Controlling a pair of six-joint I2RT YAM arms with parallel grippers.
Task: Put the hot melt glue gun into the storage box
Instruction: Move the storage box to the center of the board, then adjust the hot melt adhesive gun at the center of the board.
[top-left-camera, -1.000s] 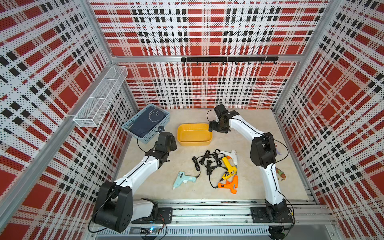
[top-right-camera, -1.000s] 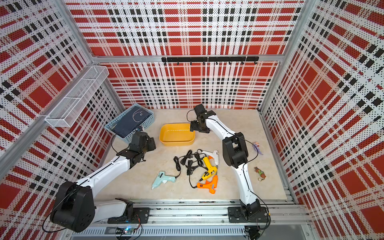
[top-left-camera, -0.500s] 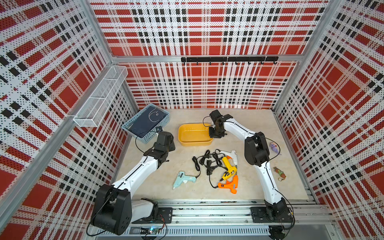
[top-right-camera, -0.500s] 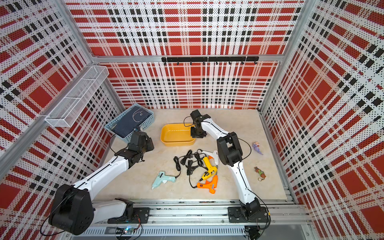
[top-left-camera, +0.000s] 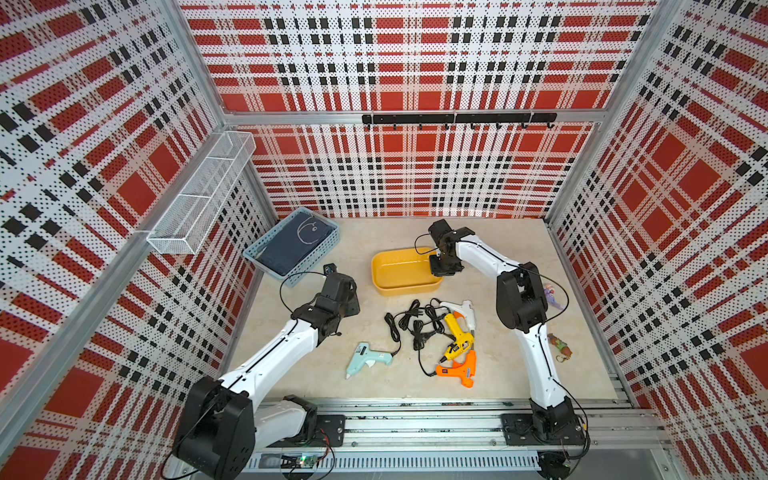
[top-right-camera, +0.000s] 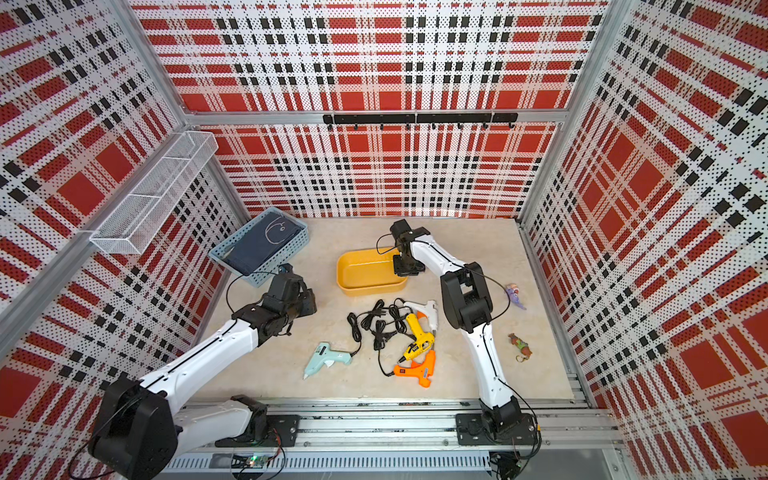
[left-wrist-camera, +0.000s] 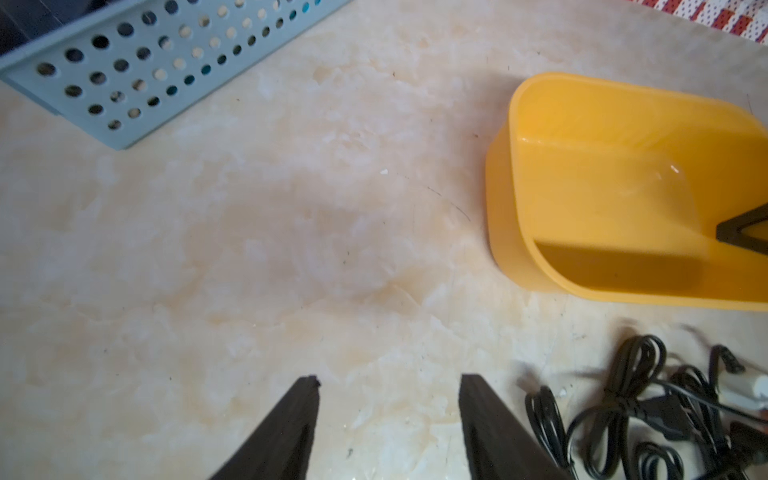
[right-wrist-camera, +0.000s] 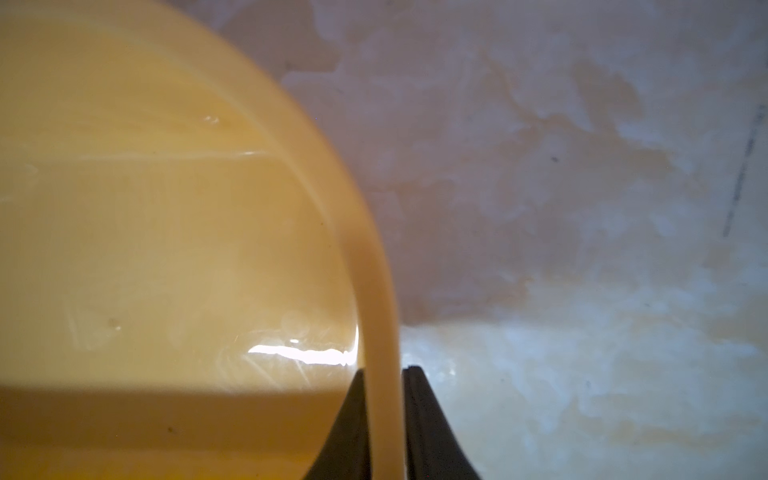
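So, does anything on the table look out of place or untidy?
Yes. The black cords lie tangled together beside the white, yellow and orange glue guns, which are heaped against each other. Also odd: the right gripper pinches the rim of the empty storage box, not a gun.

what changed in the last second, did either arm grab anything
The right end effector swung down to the storage box and shut on its rim. The left end effector moved a little toward the front, open and empty. The glue guns and blue basket stayed put.
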